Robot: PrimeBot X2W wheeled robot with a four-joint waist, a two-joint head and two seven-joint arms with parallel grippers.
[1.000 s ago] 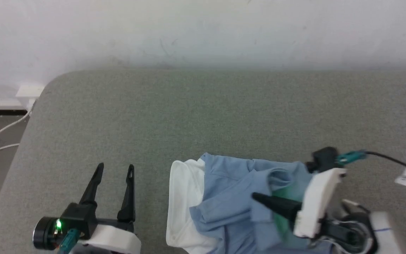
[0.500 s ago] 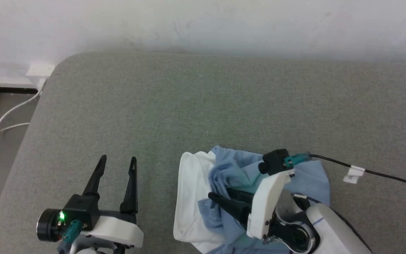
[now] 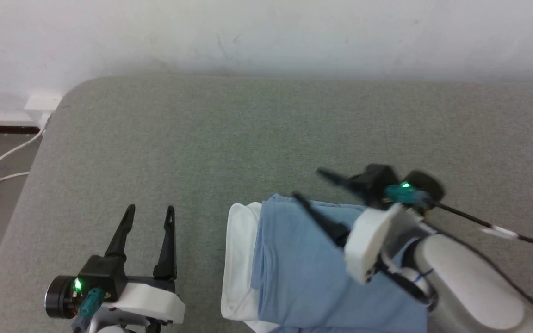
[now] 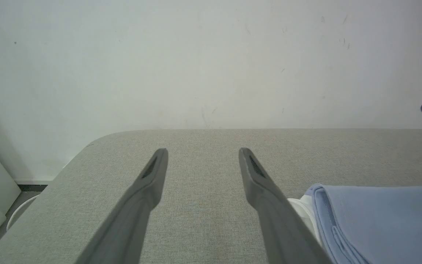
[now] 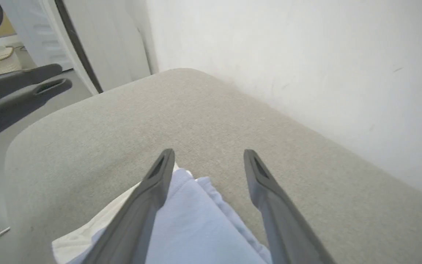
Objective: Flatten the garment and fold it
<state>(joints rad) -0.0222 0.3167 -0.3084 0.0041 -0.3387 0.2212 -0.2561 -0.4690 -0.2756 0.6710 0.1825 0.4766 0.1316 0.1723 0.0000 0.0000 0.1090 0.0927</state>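
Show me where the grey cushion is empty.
Bare grey fabric surface lies between the white wall and the light blue knit polo shirt, and between shirt and left end effector. Crowded around the right end effector.

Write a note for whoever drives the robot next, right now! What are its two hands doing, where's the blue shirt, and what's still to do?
The left gripper is open and empty over the bare grey cushion, to the left of the garment and apart from it.
The right gripper is open, holding nothing, over the garment's far edge.
The garment lies at the cushion's near edge, smooth blue layer on top, white cloth sticking out on its left.
Done: it looks flattened and folded over.
Left: its near end is out of view, so check the stack; probably tidy the white edge or add a last fold.
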